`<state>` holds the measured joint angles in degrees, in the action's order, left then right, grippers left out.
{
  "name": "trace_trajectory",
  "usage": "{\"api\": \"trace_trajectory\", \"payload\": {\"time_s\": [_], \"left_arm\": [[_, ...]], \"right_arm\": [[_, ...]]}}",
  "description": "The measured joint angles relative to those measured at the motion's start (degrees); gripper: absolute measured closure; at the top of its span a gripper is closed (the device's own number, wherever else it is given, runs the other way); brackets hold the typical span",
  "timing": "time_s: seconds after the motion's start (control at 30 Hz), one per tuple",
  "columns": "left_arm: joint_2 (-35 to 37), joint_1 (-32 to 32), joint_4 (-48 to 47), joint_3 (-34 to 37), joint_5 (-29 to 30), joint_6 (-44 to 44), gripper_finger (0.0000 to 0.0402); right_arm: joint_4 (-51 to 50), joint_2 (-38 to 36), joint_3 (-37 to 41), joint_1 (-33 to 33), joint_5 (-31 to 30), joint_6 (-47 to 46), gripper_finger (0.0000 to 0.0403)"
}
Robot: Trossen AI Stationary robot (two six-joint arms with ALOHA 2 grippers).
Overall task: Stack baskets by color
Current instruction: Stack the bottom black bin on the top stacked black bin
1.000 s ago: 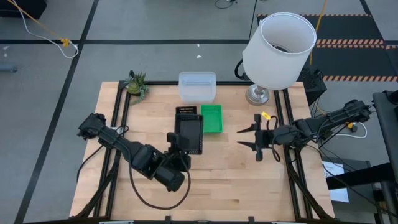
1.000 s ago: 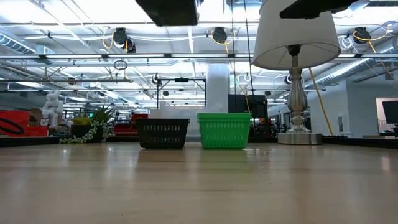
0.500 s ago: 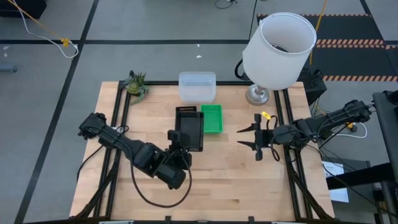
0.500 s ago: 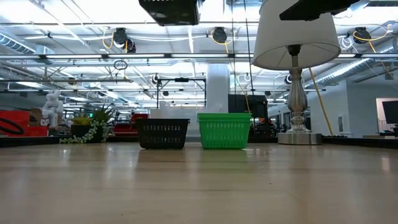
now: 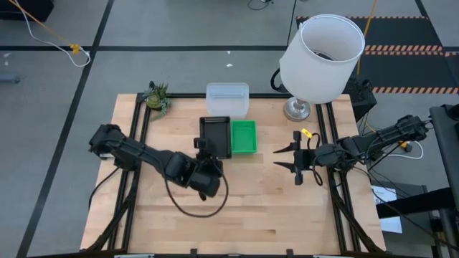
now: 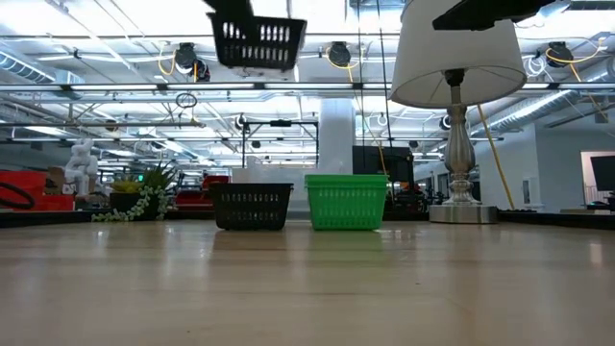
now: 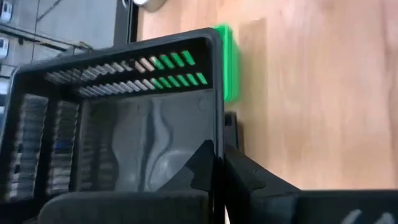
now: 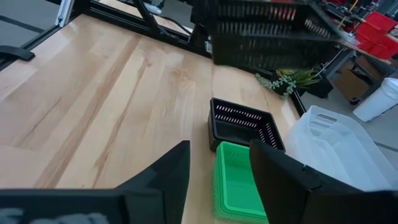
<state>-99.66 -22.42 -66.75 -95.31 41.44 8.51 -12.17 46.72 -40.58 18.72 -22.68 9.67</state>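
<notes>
My left gripper [image 5: 206,156] is shut on a black slotted basket [image 5: 215,135] and holds it in the air [image 6: 258,40]. Directly under it a second black basket [image 6: 252,205] stands on the table; the held one hides it in the high view. A green basket [image 5: 244,136] stands right beside that one. The clear baskets [image 5: 227,99] sit behind them at the far edge. My right gripper [image 5: 295,159] waits open to the right of the green basket, with nothing between its fingers. My left gripper grips one side wall of the black basket [image 7: 217,134], close to the corner nearest the arm. One finger [image 7: 198,167] is inside the basket and the other [image 7: 252,177] outside. The fingers slant down from the near left. The basket hangs about level, open side up, clear of the table.
A big white lampshade [image 5: 321,56] on a metal foot [image 5: 296,109] stands at the far right corner. A small green plant figure [image 5: 157,97] stands at the far left. Bare wood [image 5: 244,208] fills the near half of the table.
My left gripper has carried the black basket toward the far edge and somewhat down. The basket now hangs over the black basket on the table and covers it in the high view. In the low view its slotted wall has come down into sight.
</notes>
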Motion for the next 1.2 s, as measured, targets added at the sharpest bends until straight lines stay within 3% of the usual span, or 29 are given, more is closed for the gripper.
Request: {"api": "trace_trajectory", "payload": {"time_s": [0.2,0.4,0.57,0.77,0.97,1.2], "left_arm": [[8.45,3.90,16.94,13.34,-6.01,-8.26,0.0394],[16.84,7.62,35.15,28.53,-10.11,-12.50,0.0380],[19.19,9.95,43.18,37.35,-14.21,-17.56,0.0394],[19.33,13.38,46.47,41.20,-16.64,-17.40,0.0378],[19.02,16.18,49.30,42.75,-22.55,-16.55,0.0394],[19.06,17.95,51.98,45.50,-23.41,-15.85,0.0378]], "right_arm": [[-0.05,-0.02,0.00,0.00,0.00,0.05,0.0275],[-0.02,0.00,-0.02,0.00,0.01,0.05,0.0295],[0.38,0.02,-0.02,0.00,0.00,-0.04,0.0304],[0.85,0.02,-0.02,0.00,0.01,-0.13,0.0305],[0.75,0.02,-0.02,0.00,0.02,-0.02,0.0305],[0.73,0.02,-0.02,0.00,0.02,0.01,0.0305]]}}
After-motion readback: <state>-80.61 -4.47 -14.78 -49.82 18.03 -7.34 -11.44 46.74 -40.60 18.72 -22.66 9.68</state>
